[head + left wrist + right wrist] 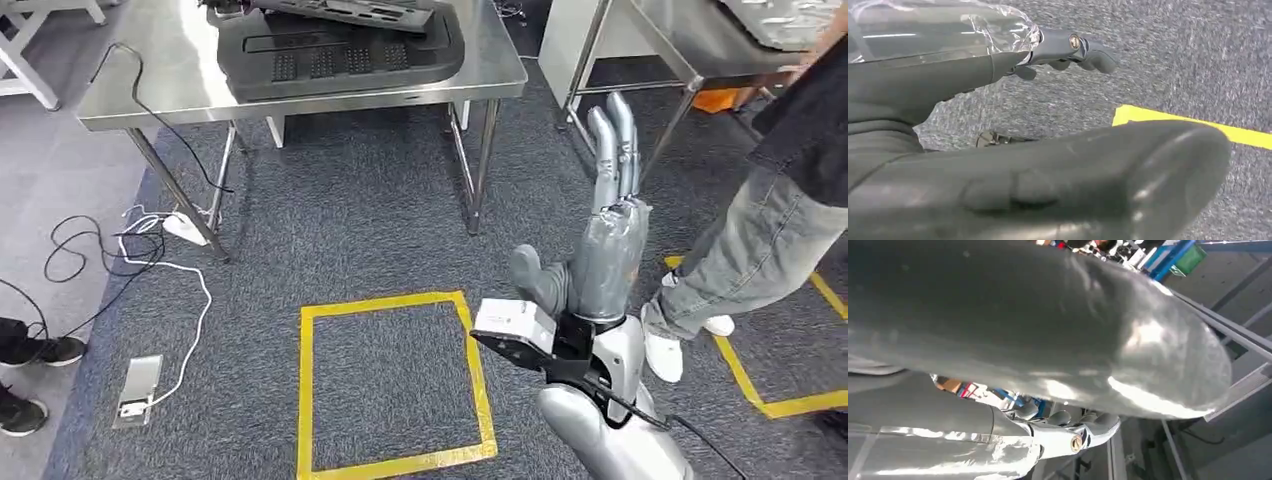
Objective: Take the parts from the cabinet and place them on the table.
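Right hand (600, 235) raised in the head view, silver forearm rising from the lower edge, grey ribbed cover over the palm, long fingers (612, 140) straight and close together pointing up and away, thick thumb (530, 275) splayed to its inner side; nothing in it, so wide and empty. White wrist camera block (515, 325) clamped just below the thumb. Right wrist view is mostly the glossy rounded thumb (1048, 325), with the darker fingers (1068, 425) extended beyond it and clear film wrap (948, 450) crinkled over the cover. Beyond the fingertips: steel table (170, 85), brushed top, thin tubular legs, carrying a black moulded part (340, 50) with slotted grille patches; a second dark ribbed piece (350, 12) lies tilted across its far side, touching it. Left hand (998, 125) seen from its own wrist camera: matte grey thumb (1073, 175) huge and near, fingers (1073, 50) stretched out and holding nothing, over speckled grey carpet (1173, 60) and a strip of yellow tape (1198, 127). Head view adds a yellow tape square (390, 385) on the carpet beside the right forearm, cables (110, 250) toward the left, and a person's jeans leg (760, 250) and white shoe (662, 345) just outboard of the right hand.
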Controlling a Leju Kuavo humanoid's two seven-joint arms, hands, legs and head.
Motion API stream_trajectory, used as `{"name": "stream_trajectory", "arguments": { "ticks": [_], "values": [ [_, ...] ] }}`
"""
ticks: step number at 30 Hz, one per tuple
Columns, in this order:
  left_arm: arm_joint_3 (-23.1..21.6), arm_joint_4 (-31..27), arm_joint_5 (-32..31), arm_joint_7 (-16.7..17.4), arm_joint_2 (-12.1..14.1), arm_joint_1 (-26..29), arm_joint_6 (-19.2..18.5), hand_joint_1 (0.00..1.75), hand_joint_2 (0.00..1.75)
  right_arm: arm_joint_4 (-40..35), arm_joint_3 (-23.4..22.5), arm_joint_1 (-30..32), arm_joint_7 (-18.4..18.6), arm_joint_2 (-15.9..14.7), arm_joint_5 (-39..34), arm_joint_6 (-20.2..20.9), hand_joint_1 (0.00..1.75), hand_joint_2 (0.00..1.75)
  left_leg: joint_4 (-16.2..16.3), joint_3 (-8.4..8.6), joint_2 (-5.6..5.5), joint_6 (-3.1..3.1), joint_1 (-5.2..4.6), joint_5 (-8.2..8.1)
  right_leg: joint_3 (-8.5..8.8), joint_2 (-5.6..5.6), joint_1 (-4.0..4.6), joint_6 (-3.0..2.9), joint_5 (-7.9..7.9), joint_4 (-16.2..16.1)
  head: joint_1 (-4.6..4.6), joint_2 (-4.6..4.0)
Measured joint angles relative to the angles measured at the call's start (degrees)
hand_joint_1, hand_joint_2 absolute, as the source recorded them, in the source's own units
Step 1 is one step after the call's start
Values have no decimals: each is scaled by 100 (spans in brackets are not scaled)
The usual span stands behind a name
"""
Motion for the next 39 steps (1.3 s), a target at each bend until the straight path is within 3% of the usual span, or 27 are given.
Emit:
{"name": "stream_trajectory", "arguments": {
  "ticks": [2,3,4,7,8,9,10,12,13,14,16,18,19,20,22,23,24,26,28,29,31,33,34,35,37,38,39],
  "values": [
    [0,0,-2,2,0,1,2,0,0,-7,0,3,7,0,0,0,0,0,-6,-8,14,64,-20,17,4,19,-12,71,26,-35,0,0],
    [0,0,-7,2,-4,-5,2,0,0,-20,0,4,9,-9,0,0,0,0,-97,10,48,132,24,63,1,25,-15,99,-6,-18,-9,0],
    [0,0,-11,2,-4,-14,2,0,0,-31,0,5,15,-24,0,0,0,0,-113,14,81,175,22,89,-40,-22,-16,117,-136,112,13,0],
    [0,0,-39,2,-4,-5,2,0,0,-39,0,19,46,-33,9,-2,0,0,-115,-23,139,203,10,102,-607,-48,-25,167,-799,1372,109,0],
    [0,0,-42,2,-4,-1,2,0,0,-39,-2,29,55,-35,7,-2,0,0,-113,-28,159,203,3,102,-746,-50,-25,176,-882,1688,111,0],
    [0,0,-44,2,-4,1,2,0,0,-39,0,41,55,-37,7,-2,0,0,-110,-26,181,203,2,102,-762,-55,-25,176,-826,1740,116,0],
    [0,0,-46,2,-4,-1,2,0,0,-39,0,43,59,-37,9,-2,0,0,-104,-23,198,203,2,102,-643,-58,-24,168,-643,1511,118,0],
    [0,0,-46,2,-4,-8,2,0,0,-48,0,41,70,-39,13,-2,0,0,-91,-6,220,189,5,91,-119,-112,-25,132,-106,467,129,0],
    [0,0,-46,2,-4,-8,2,0,0,-59,0,40,85,-44,17,-2,0,0,-86,-7,224,167,-2,79,67,-223,-21,110,-28,15,140,0],
    [0,0,-46,2,-4,-10,2,0,0,-65,0,35,98,-44,17,-2,0,0,-43,-26,226,138,-45,70,97,-240,30,105,-54,-69,140,0],
    [0,0,-48,2,-4,-2,0,0,0,-79,0,38,114,-44,22,-2,0,0,-65,-29,247,90,-38,89,63,-194,26,66,-42,-43,109,0],
    [0,0,-50,2,-4,-13,0,0,0,-83,0,37,118,-61,22,-2,0,0,-67,-17,276,17,-41,84,55,-160,7,-14,-5,-80,103,0],
    [0,0,-50,2,-4,-15,2,0,0,-94,0,35,118,-61,24,-2,0,0,41,-27,227,-21,-14,-27,64,-164,-16,-51,19,-96,100,0],
    [-2,0,-50,2,-4,-15,2,0,0,-105,0,28,120,-63,26,-7,0,0,300,-138,178,-47,-18,-228,52,-152,-19,-79,24,-97,61,0],
    [-2,0,-50,2,-4,-12,2,0,0,-107,0,33,120,-63,26,-7,0,0,1232,-543,138,-90,1,-698,30,-137,-9,-106,36,-96,15,0],
    [-2,0,-50,2,-4,-6,2,0,0,-107,0,35,120,-66,26,-7,0,0,1659,-736,130,-95,1,-835,22,-114,-4,-111,39,-94,11,0],
    [-2,0,-48,4,-4,2,2,0,0,-107,0,37,120,-66,26,-7,0,0,1784,-793,129,-95,1,-816,21,-94,-2,-111,40,-92,9,0],
    [0,0,-50,4,-4,1,2,0,0,-107,0,37,127,-66,24,-7,0,0,1249,-531,122,-61,1,-430,34,-35,-2,-109,39,-82,4,0],
    [0,0,-52,4,-4,-3,0,0,0,-116,0,36,129,-68,20,-7,0,0,161,-27,5,4,3,86,46,19,-4,-88,28,-69,-7,0],
    [0,0,-52,7,-2,-3,0,0,0,-122,0,31,129,-68,20,-9,0,0,3,25,-90,19,-9,24,18,36,29,-61,22,-43,-9,0],
    [0,0,-55,7,-2,-5,0,0,0,-122,2,33,135,-70,18,-7,0,0,-47,-8,-62,25,-18,35,-27,83,9,-3,46,-37,-4,0],
    [0,0,-55,7,-4,-6,0,0,0,-127,0,33,133,-74,18,-7,0,0,-82,-2,-21,103,-12,64,-22,126,6,66,62,-58,-7,0],
    [0,0,-61,7,-4,-16,0,0,0,-133,0,40,135,-87,18,-9,0,0,-124,13,41,155,21,100,-28,68,-16,91,-21,14,-5,0],
    [0,0,-66,7,-4,-22,0,0,0,-140,0,27,140,-90,20,-9,0,0,-134,8,52,180,21,104,-118,-11,-8,123,-193,228,46,0],
    [0,0,-79,7,-4,-13,0,0,0,-140,0,35,153,-96,18,-9,0,0,-132,-1,122,197,15,103,-501,-47,-23,180,-643,1077,101,0],
    [0,0,-79,7,-4,-10,0,0,0,-140,0,39,162,-101,17,-9,0,0,-131,-6,155,197,11,102,-698,-48,-25,198,-805,1506,105,0],
    [0,0,-79,7,-4,-10,0,0,0,-140,0,42,164,-103,18,-9,0,0,-128,-8,192,197,9,102,-811,-52,-31,213,-832,1752,111,0]
  ]
}}
